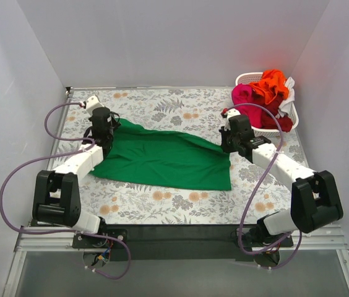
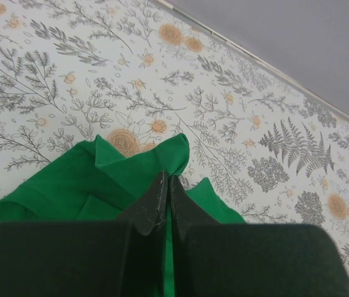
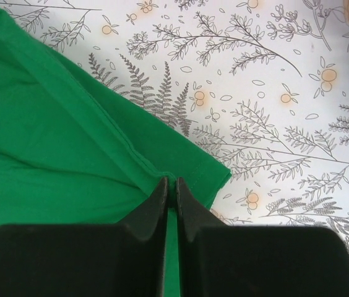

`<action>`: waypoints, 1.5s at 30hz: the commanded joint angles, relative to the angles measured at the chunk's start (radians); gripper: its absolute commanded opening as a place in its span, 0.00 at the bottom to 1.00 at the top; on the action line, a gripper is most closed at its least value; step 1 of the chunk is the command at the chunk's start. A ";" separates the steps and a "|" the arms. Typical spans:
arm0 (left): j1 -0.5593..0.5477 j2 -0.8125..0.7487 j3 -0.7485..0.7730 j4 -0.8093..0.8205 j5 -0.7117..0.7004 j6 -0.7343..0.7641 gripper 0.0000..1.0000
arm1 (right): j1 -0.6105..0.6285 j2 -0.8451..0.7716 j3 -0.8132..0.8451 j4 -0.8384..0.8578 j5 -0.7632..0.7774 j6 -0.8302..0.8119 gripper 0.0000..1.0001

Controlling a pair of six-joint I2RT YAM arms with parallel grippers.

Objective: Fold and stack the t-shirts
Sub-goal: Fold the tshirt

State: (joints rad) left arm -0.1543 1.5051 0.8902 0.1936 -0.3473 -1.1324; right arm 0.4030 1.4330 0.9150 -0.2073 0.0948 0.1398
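Both arms are extended low over the flowered table [image 1: 162,203]. The left gripper [image 2: 165,184] and right gripper [image 3: 170,184] are clenched on opposite ends of the green t-shirt [image 1: 168,161], its far edge lifted off the table between them.

Plain green t-shirt [image 1: 162,158] spread creased across counter [image 1: 180,207] middle, orange t-shirt [image 1: 272,83], magenta pink t-shirt [image 1: 244,94], dark red t-shirt [image 1: 283,122], white t-shirt [image 1: 289,86] heaped at far right corner.

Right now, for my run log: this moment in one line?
left claw: shut on green cloth t-shirt | right claw: shut on it | shirt: far edge lifted off floral table
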 commanded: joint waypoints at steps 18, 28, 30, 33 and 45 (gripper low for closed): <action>0.006 -0.333 -0.183 -0.026 -0.151 0.008 0.00 | 0.052 -0.198 -0.099 -0.050 0.080 0.029 0.01; 0.006 -0.425 -0.267 -0.080 -0.160 -0.023 0.00 | 0.120 -0.243 -0.156 -0.098 0.132 0.050 0.01; 0.006 -0.445 -0.278 -0.101 -0.167 -0.035 0.00 | 0.134 -0.246 -0.171 -0.103 0.143 0.060 0.01; 0.006 -0.470 -0.298 -0.117 -0.174 -0.049 0.00 | 0.152 -0.249 -0.185 -0.112 0.157 0.073 0.01; 0.006 -0.566 -0.385 -0.213 -0.174 -0.112 0.00 | 0.175 -0.295 -0.237 -0.144 0.223 0.121 0.01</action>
State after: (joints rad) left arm -0.1535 0.9806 0.5308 0.0288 -0.4919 -1.2148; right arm 0.5720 1.1633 0.6952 -0.3359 0.2779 0.2379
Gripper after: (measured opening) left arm 0.018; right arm 0.015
